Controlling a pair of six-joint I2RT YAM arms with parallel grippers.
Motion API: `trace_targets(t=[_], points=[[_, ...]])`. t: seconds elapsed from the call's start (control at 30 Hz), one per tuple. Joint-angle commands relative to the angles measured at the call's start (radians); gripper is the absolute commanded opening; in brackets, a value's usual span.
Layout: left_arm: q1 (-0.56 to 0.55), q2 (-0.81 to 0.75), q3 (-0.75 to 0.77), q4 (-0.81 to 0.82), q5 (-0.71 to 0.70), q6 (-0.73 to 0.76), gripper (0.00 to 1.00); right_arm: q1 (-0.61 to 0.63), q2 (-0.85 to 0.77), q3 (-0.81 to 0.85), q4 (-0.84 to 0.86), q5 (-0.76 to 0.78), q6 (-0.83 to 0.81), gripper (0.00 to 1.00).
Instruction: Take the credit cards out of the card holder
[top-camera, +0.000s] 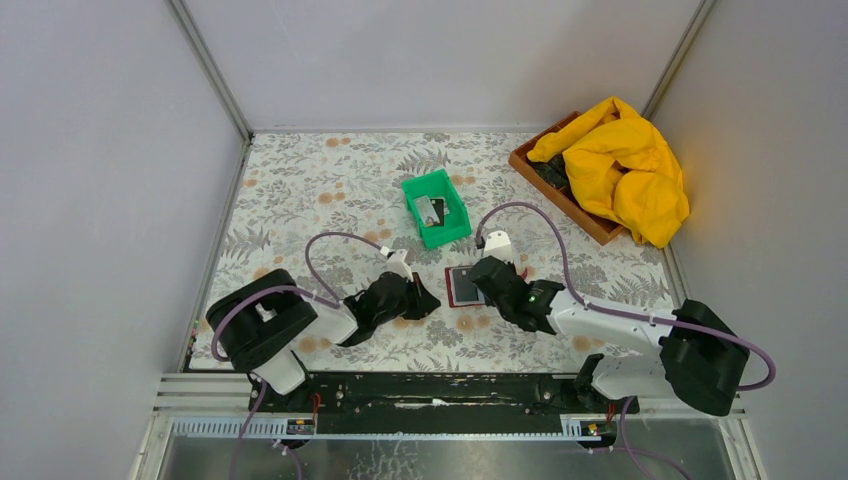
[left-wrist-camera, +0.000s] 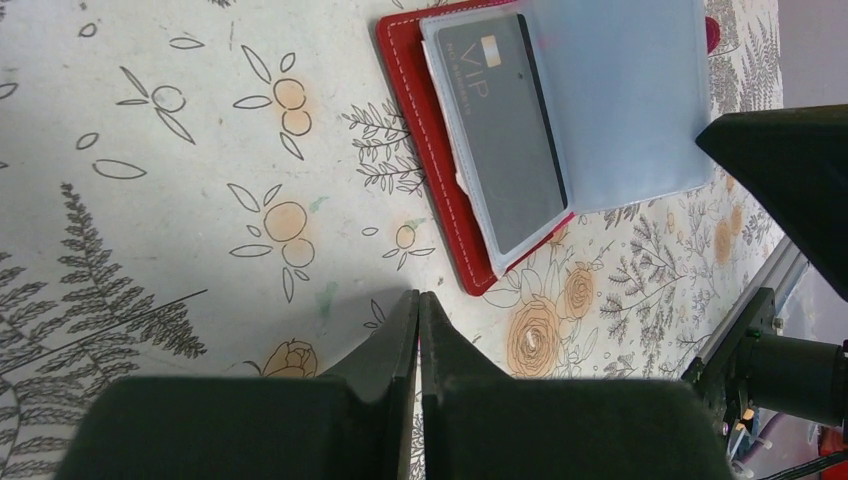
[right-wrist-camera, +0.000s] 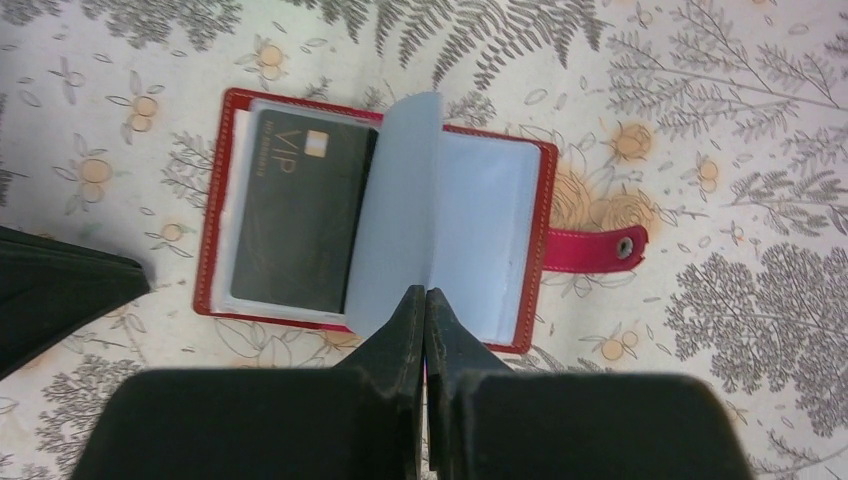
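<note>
The card holder (top-camera: 462, 285) lies open on the floral cloth, dark red with a snap strap (right-wrist-camera: 600, 247). A black credit card (right-wrist-camera: 295, 220) marked VIP sits in its left sleeve (left-wrist-camera: 510, 150). One pale blue-grey sleeve leaf (right-wrist-camera: 395, 200) stands half raised. My right gripper (right-wrist-camera: 425, 292) is shut, its tips at that leaf's near edge; whether the leaf is pinched does not show. My left gripper (left-wrist-camera: 419, 297) is shut with nothing in it, on the cloth just left of the card holder (left-wrist-camera: 430, 170). Two more credit cards (top-camera: 430, 210) lie in the green bin.
The green bin (top-camera: 445, 232) stands just behind the card holder. A wooden tray (top-camera: 530, 165) at the back right holds a yellow cloth (top-camera: 625, 165) and dark items. White walls close in the floral cloth on three sides.
</note>
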Motion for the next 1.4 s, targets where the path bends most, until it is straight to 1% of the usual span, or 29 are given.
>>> trace_targets(t=[0.0, 0.2, 0.23, 0.27, 0.33, 0.37, 0.47, 0.53, 0.6, 0.7, 0.8, 0.83, 0.87, 0.9, 0.97, 1.0, 1.07, 1.1, 1.17, 1.37], points=[[0.002, 0.031, 0.021, 0.042, 0.016, 0.008, 0.04, -0.005, -0.032, -0.018, -0.039, 0.069, 0.051, 0.00], [0.001, 0.058, 0.016, 0.092, 0.037, -0.002, 0.04, -0.005, -0.063, -0.043, -0.064, 0.104, 0.091, 0.00], [0.000, 0.056, 0.009, 0.107, 0.038, 0.000, 0.04, -0.006, -0.066, -0.044, -0.069, 0.115, 0.103, 0.05], [0.001, 0.054, 0.003, 0.125, 0.035, -0.001, 0.03, -0.005, -0.070, -0.045, -0.074, 0.125, 0.110, 0.12], [-0.001, 0.042, -0.002, 0.136, 0.027, 0.005, 0.01, -0.006, -0.081, -0.044, -0.083, 0.156, 0.124, 0.29], [-0.003, 0.034, 0.000, 0.131, 0.023, 0.013, 0.01, -0.006, -0.090, -0.044, -0.092, 0.176, 0.136, 0.35], [-0.008, 0.001, -0.004, 0.128, 0.013, 0.037, 0.01, -0.009, -0.145, -0.050, -0.103, 0.232, 0.156, 0.50], [-0.012, -0.021, -0.011, 0.127, 0.005, 0.047, 0.01, -0.010, -0.193, -0.066, -0.077, 0.223, 0.145, 0.55], [-0.017, -0.042, -0.014, 0.134, 0.003, 0.062, 0.02, -0.010, -0.231, -0.089, -0.013, 0.166, 0.099, 0.56], [-0.020, -0.057, -0.009, 0.159, 0.015, 0.084, 0.01, -0.017, -0.249, -0.139, 0.150, -0.059, 0.012, 0.50], [-0.021, -0.035, 0.027, 0.167, 0.059, 0.107, 0.00, -0.065, -0.226, -0.170, 0.296, -0.333, 0.045, 0.44], [-0.021, -0.024, 0.043, 0.171, 0.073, 0.110, 0.00, -0.091, -0.214, -0.181, 0.351, -0.400, 0.074, 0.40], [-0.021, -0.014, 0.054, 0.178, 0.086, 0.111, 0.00, -0.108, -0.198, -0.185, 0.379, -0.441, 0.092, 0.34], [-0.021, -0.005, 0.064, 0.181, 0.096, 0.112, 0.00, -0.123, -0.181, -0.188, 0.400, -0.469, 0.103, 0.27], [-0.021, 0.014, 0.084, 0.177, 0.106, 0.118, 0.00, -0.147, -0.146, -0.189, 0.427, -0.487, 0.117, 0.15], [-0.020, 0.020, 0.093, 0.171, 0.107, 0.121, 0.00, -0.161, -0.127, -0.194, 0.448, -0.501, 0.121, 0.10], [-0.021, 0.033, 0.109, 0.157, 0.115, 0.128, 0.00, -0.191, -0.089, -0.201, 0.487, -0.544, 0.139, 0.02], [-0.021, 0.040, 0.119, 0.148, 0.120, 0.131, 0.00, -0.205, -0.074, -0.204, 0.505, -0.563, 0.148, 0.00], [-0.021, 0.056, 0.136, 0.130, 0.127, 0.140, 0.00, -0.222, -0.049, -0.213, 0.536, -0.585, 0.159, 0.00], [-0.021, 0.091, 0.162, 0.103, 0.134, 0.144, 0.00, -0.278, -0.017, -0.266, 0.582, -0.587, 0.192, 0.00]])
